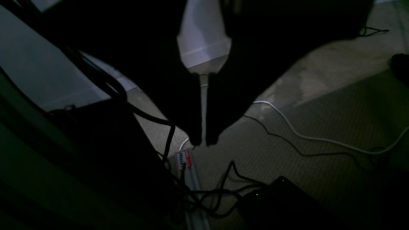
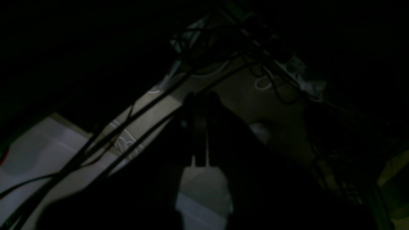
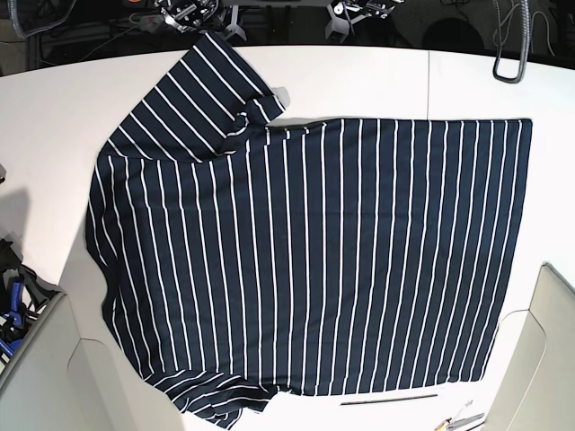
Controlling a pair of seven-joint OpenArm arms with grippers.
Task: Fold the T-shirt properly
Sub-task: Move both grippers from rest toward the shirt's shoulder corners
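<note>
White counter (image 3: 377, 76) carries the T-shirt (image 3: 314, 260) spread flat, collar toward base view's left. Both pincers, left (image 1: 203, 142) and right (image 2: 200, 95), hang nearly pressed together off the counter, neither visibly nearer.

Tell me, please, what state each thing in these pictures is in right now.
T-shirt: spread flat on the table, unfolded, one sleeve out at the top left.
Table: white, carrying the shirt.
Left pincer: nearly shut, a thin gap, holding nothing, over the floor.
Right pincer: nearly shut, empty, off the table.
White cable: loose on the floor.
</note>
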